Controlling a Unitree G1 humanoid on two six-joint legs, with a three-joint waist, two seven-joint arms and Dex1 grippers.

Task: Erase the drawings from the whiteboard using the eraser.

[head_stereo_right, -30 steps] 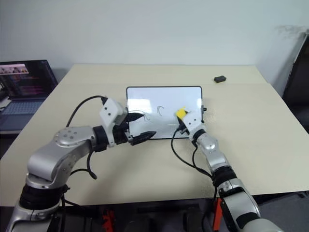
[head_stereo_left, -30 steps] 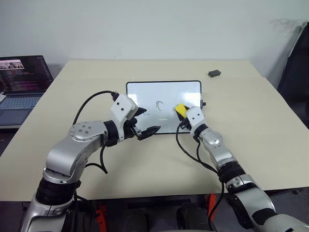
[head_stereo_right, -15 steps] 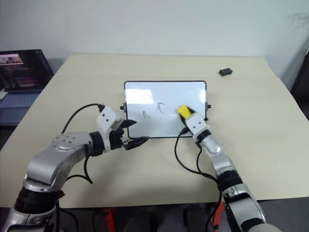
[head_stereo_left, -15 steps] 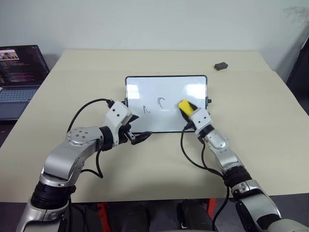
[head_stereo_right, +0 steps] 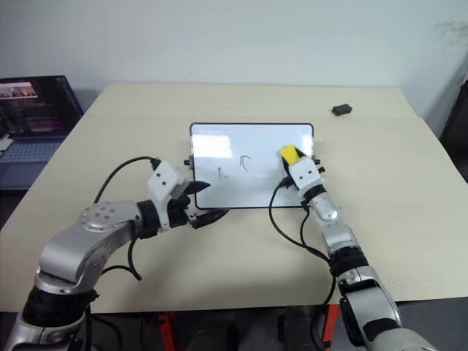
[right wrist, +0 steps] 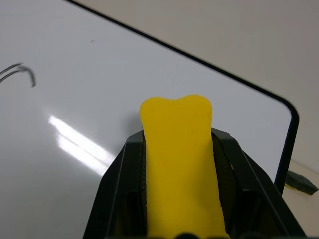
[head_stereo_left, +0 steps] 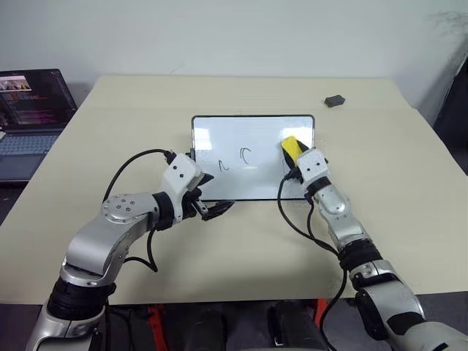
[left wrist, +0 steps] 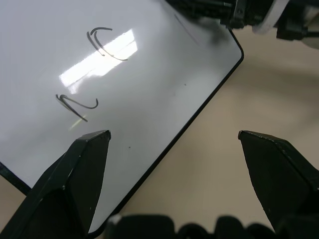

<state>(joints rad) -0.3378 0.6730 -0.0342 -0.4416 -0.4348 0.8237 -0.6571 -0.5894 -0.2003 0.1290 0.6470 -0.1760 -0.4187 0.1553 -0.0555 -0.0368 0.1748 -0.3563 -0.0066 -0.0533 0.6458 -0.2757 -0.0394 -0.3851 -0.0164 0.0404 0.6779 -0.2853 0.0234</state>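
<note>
Your right pincer (head_stereo_left: 295, 155), gripping the eraser (head_stereo_left: 290, 145), has moved right (two drawings (head_stereo_left: 236, 159) remain), left pincer (head_stereo_left: 212, 201) wide.

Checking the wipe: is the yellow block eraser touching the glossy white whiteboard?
Cannot tell. In the right wrist view the yellow block eraser lies over the glossy white whiteboard, but neither contact nor gap shows.

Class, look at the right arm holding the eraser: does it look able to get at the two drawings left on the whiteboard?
Probably yes. The right hand holds the eraser over the whiteboard, beside the drawings, with only bare board between; the left hand sits at the near edge.
</note>
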